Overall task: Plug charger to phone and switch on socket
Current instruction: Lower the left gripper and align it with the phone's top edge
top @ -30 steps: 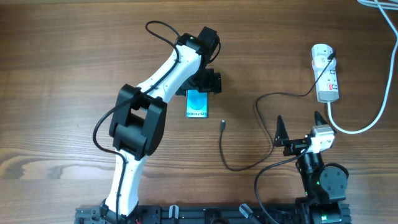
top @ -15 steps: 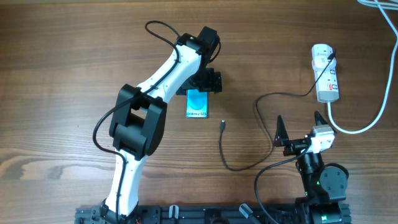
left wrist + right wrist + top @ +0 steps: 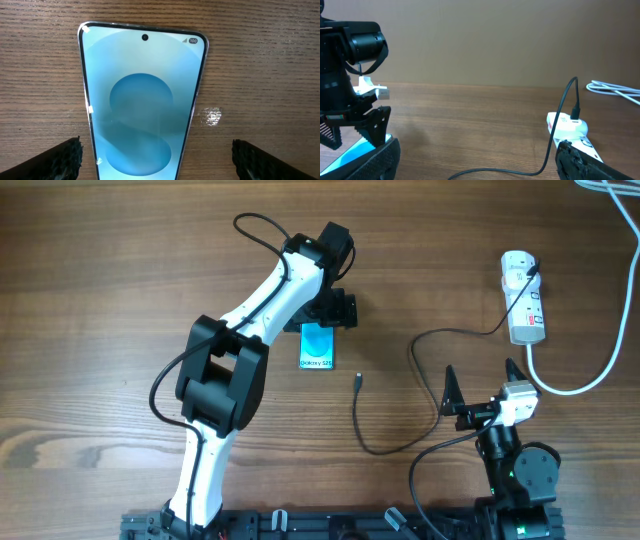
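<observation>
hovering with the left gripper (image 3: 161,161) low over the phone (image 3: 317,348), upper middle of the overhead frame, with jaws spread wide on either side of the cyan screen and gripping nothing. lying flat on the tabletop (image 3: 100,300), screen up, white text band at the short edge toward the bottom of the frame. waiting with the right gripper (image 3: 480,378) at lower right, jaws likewise wide and empty, well apart from phone and socket (image 3: 523,310).

looks like the opening step: steadying the phone, with no plugging begun. resting loose on the wood, just right of and below the phone but not touching it: the charger (image 3: 358,380) connector tip, with thin black cable looping down, then up right to the black plug in the socket at upper right. trailing from the socket's lower end toward the right edge: a thick white cord (image 3: 598,372). cannot tell the on or off state of the red-marked switch (image 3: 536,294).

next, probably: closing the left jaws across the phone's long edges, then reaching the right gripper up-left to pinch the connector just behind its tip. cannot see the port. calls for care with cable slack, to avoid dragging the phone sideways.
</observation>
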Controlling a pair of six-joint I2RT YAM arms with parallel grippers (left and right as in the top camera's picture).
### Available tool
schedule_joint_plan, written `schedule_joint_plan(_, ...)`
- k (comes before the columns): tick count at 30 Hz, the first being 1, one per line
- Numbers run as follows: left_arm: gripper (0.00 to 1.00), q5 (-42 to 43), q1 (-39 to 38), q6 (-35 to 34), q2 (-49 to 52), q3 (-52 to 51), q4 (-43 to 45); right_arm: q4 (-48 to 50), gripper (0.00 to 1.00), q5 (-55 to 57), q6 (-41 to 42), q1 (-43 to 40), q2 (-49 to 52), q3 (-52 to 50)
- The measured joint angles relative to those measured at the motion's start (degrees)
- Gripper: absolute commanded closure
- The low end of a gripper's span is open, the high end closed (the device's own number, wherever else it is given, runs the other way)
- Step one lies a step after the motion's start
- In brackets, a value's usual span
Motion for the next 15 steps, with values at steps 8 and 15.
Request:
schedule_joint_plan(8,0.00,0.0,0.0,0.0,0.0,0.0,0.0,0.0,0.00,0.0,0.0,0.0,0.0,0.0)
schedule_joint_plan(15,0.00,0.0,0.0,0.0,0.1,0.0,0.0,0.0,0.00,0.0,0.0,0.0,0.0,0.0)
